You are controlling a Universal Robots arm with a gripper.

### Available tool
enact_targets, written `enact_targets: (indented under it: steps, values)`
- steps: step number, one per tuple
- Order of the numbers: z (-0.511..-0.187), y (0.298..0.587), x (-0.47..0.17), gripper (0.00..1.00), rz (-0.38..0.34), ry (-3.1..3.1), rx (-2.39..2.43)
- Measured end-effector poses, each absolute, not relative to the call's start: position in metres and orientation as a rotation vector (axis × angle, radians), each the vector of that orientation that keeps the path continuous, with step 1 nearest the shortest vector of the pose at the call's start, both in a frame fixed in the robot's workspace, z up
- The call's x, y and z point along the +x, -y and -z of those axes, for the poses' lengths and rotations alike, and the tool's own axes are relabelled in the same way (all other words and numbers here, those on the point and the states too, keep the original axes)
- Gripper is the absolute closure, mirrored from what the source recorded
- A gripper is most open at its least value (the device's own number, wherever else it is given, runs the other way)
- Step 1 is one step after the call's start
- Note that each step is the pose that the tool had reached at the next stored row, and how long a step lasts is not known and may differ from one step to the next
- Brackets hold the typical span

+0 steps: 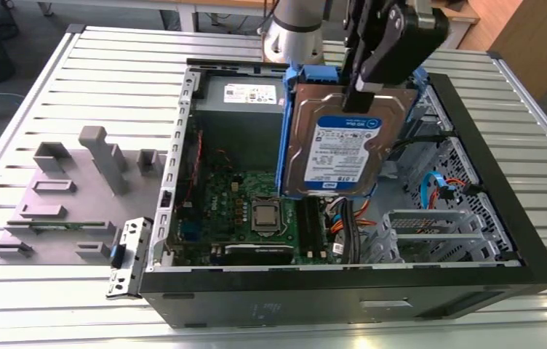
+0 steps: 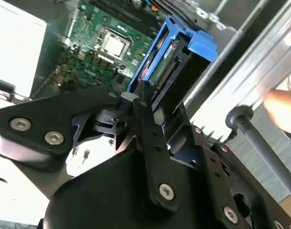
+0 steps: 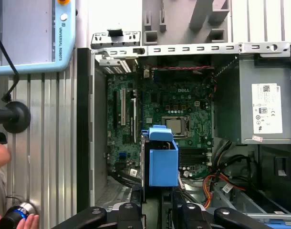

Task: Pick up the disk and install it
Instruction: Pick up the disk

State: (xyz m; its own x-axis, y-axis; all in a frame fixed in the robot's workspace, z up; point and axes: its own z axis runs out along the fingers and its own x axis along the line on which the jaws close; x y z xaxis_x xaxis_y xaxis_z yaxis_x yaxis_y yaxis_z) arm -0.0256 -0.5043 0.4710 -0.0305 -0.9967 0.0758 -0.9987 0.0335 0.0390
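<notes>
One disk [image 1: 346, 149], silver drive in blue carrier: pick-up done, its top edge clamped in the pincer [image 1: 358, 94], held upright and clear of the surface over the open computer case [image 1: 351, 294], beside the motherboard [image 1: 244, 200]; seating in a bay not yet done.

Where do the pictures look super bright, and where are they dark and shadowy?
In the second wrist view, a patch beside the motherboard is washed out white; in the first wrist view, the table glares pale; in the exterior view, light is even, the disk in the gripper shines softly, and the case interior is shadowed.
</notes>
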Motion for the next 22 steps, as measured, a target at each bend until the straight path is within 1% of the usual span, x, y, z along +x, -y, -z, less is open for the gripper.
enact_targets:
  steps: [5, 22]
  values:
    - [-0.491, 0.503, -0.026, 0.65, -0.038, 2.199, 2.128]
    - [-0.491, 0.503, -0.026, 0.65, -0.041, 2.201, 2.13]
